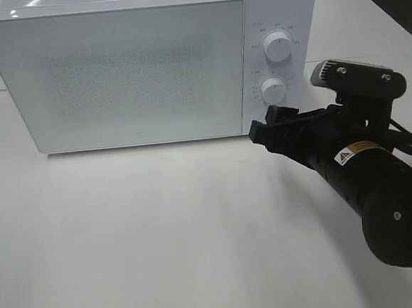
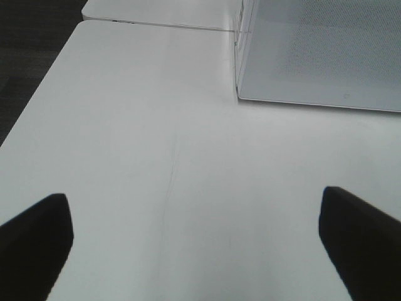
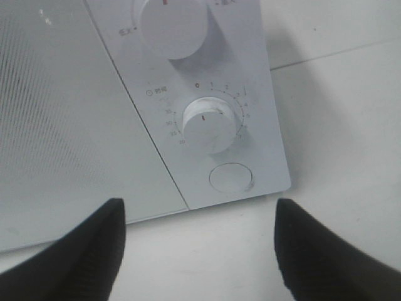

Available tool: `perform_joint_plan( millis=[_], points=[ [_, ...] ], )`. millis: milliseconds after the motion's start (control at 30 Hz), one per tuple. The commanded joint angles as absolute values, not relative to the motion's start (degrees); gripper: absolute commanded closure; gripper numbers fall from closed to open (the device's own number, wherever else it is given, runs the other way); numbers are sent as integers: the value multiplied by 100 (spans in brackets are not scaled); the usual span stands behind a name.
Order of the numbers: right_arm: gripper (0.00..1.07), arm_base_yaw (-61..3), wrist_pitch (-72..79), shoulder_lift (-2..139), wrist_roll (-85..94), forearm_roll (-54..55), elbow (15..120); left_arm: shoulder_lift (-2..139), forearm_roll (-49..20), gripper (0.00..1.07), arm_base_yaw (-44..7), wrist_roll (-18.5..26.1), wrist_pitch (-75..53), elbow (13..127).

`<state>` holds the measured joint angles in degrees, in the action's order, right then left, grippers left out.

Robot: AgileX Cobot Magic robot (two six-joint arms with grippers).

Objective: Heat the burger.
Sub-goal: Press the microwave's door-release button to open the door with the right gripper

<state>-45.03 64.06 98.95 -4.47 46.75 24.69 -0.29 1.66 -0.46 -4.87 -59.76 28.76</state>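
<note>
Burger unseen; left claw [image 2: 193, 202] released over table [image 2: 125, 125], right claw [image 3: 198, 212] released beside microwave [image 1: 135, 67] corner.

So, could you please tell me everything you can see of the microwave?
The microwave is a white box standing upright on the table, door shut, its window a dotted mesh. The right-hand panel carries an upper knob, a lower knob and a button beneath, all round. The right gripper, open, hovers by its lower right corner, not touching.
</note>
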Motion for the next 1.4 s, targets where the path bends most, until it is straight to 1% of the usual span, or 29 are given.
perform_joint_plan(
  millis=[33,67,100,133,167,200,233,300,333,367,433,467,500,567,600,633,667,700,733,767,800,833,1133,1400],
  points=[
    [49,-4515,6417,9884,-2040,4652,2521,-155,183,7,-40,-493,-5930,2865],
    [52,-4515,6406,9884,-2853,4652,2521,-155,183,7,-40,-493,-5930,2865],
    [52,-4515,6406,9884,-2853,4652,2521,-155,183,7,-40,-493,-5930,2865],
    [55,-4515,6406,9884,-3209,4652,2521,-155,183,7,-40,-493,-5930,2865],
    [59,-4515,6406,9884,-4079,4652,2521,-155,183,7,-40,-493,-5930,2865],
    [59,-4515,6406,9884,-4079,4652,2521,-155,183,7,-40,-493,-5930,2865],
    [64,-4515,6406,9884,-4870,4652,2521,-155,183,7,-40,-493,-5930,2865],
    [66,-4515,6406,9884,-5151,4652,2521,-155,183,7,-40,-493,-5930,2865],
    [71,-4515,6388,9884,-5701,4652,2521,-155,183,7,-40,-493,-5930,2865],
    [71,-4515,6388,9884,-5701,4652,2521,-155,183,7,-40,-493,-5930,2865],
    [78,-4515,6388,9884,-6383,4652,2521,-155,183,7,-40,-493,-5930,2865],
    [78,-4515,6388,9884,-6383,4652,2521,-155,183,7,-40,-493,-5930,2865],
    [82,-4515,6388,9884,-6686,4652,2521,-155,183,7,-40,-493,-5930,2865],
    [83,-4515,6388,9884,-6784,4652,2521,-155,183,7,-40,-493,-5930,2865],
    [86,-4515,6388,9884,-6990,4658,2521,-155,183,7,-40,-493,-5930,2865],
    [86,-4515,6388,9884,-6990,4658,2521,-155,183,7,-40,-493,-5930,2865],
    [92,-4498,6388,9884,-7202,4704,2521,-155,183,7,-40,-493,-5930,2865],
    [95,-4498,6388,9884,-7265,4738,2521,-155,183,7,-40,-493,-5930,2865],
    [95,-4498,6388,9884,-7265,4738,2521,-155,183,7,-40,-493,-5930,2865],
    [103,-4498,6377,9884,-7311,4836,2521,-155,183,7,-40,-493,-5930,2865],
    [103,-4498,6377,9884,-7311,4836,2521,-155,183,7,-40,-493,-5930,2865],
    [107,-4498,6348,9884,-7305,4836,2521,-155,183,7,-40,-493,-5930,2865],
    [107,-4498,5959,9884,-7311,4950,2521,-155,183,7,-40,-493,-5930,2865],
    [107,-4498,5919,9889,-6996,5008,2521,-155,183,7,-40,-493,-5930,2865]
  ],
)
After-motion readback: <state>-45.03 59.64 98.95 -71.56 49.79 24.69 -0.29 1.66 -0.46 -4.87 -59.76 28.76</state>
